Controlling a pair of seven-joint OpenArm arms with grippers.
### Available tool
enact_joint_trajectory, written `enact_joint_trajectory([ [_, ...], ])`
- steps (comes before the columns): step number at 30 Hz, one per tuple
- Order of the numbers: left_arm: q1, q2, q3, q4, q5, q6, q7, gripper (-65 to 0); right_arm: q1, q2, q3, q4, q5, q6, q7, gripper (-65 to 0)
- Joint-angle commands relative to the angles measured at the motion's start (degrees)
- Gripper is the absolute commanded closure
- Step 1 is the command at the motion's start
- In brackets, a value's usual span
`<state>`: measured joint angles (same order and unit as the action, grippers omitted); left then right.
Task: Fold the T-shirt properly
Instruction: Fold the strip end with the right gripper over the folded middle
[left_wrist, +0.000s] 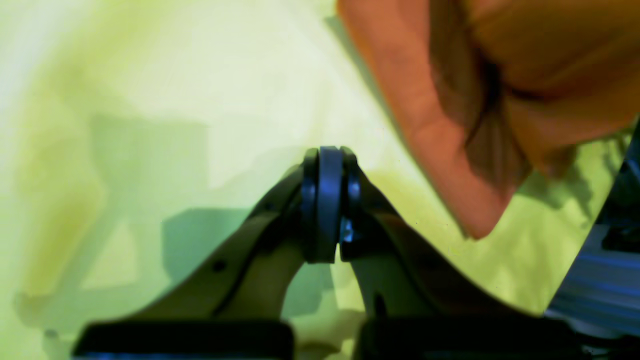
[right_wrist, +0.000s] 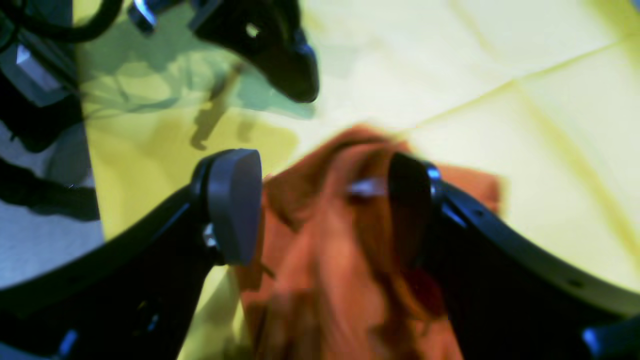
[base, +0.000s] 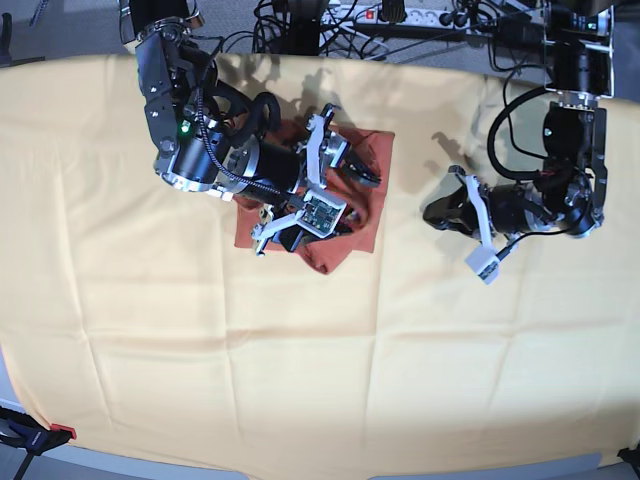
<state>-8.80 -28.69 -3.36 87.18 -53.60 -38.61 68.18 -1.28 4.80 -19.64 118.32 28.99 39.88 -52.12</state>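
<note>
Right now your right gripper (right_wrist: 320, 205) stands wide open over the T-shirt (base: 350, 235), one grey pad (right_wrist: 235, 205) on each side of the bunched rust-orange fabric, though blur hides whether either pad touches it. A small pale tag (right_wrist: 365, 187) shows between the fingers. In the base view the shirt lies crumpled on the pale yellow cloth (base: 200, 340), towards the far edge and mostly under your right arm. Your left gripper (left_wrist: 330, 200) is closed with its pads pressed together and nothing between them, hovering over bare yellow cloth, apart from the shirt, whose nearest corner hangs at the upper right of its wrist view.
</note>
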Motion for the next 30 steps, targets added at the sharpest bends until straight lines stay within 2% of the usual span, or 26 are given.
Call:
enact_joint_trajectory([
  [1, -1.2, -0.9, -0.5, 0.9, -1.6, -0.3, -0.8, 0.0, 0.8, -0.3, 0.0, 2.1, 3.5, 0.1, 0.8, -41.9],
  [3, -1.2, -1.0, -0.5, 0.8, -1.6, -0.3, -0.6, 0.0, 0.8, -0.3, 0.0, 2.4, 5.7, 0.1, -3.2, -41.8],
  [5, -1.2, -1.0, -0.5, 0.8, -1.4, -0.3, -0.2, 0.0, 0.8, -0.2, -0.2, 2.0, 4.4, 0.1, -5.4, -41.8],
  [7, -1.2, -1.0, -0.5, 0.8, -1.4, -0.3, -0.3, 0.0, 1.0, -0.2, -0.2, 1.9, 2.0, 0.1, -5.5, -41.8],
  [11, -1.2, -1.0, -0.5, 0.9, -3.3, -0.4, -0.7, 0.0, 1.2, -0.1, 2.9, 2.8, 2.7, 0.1, -5.2, -41.8],
  [15, -1.3, -1.0, -0.5, 0.9, -5.4, -1.4, -0.1, 0.0, 1.0, 1.7, 8.2, 5.1, 4.5, 0.1, -5.1, -41.8],
  [17, -1.3, -1.3, -0.5, 0.9, -8.4, -1.4, 1.5, 0.0, 1.0, 2.0, 11.4, 6.2, 4.4, 0.1, -5.0, -41.8],
  [21, -1.7, -2.0, -0.5, 1.4, -16.9, -1.4, 1.9, 0.0, 0.9, 2.0, 18.4, 6.3, 4.4, -3.3, -3.8, -41.8],
  [24, -2.8, -1.9, -0.4, 3.8, -20.4, -1.4, 2.2, 0.0, 0.1, 2.1, 24.0, 6.3, 3.8, -4.6, -3.3, -41.8],
  [30, -3.6, -1.9, -0.4, 9.9, -21.0, -1.4, 2.4, 0.0, -1.7, 2.1, 34.5, 6.3, 6.3, -5.2, -3.0, -41.8],
])
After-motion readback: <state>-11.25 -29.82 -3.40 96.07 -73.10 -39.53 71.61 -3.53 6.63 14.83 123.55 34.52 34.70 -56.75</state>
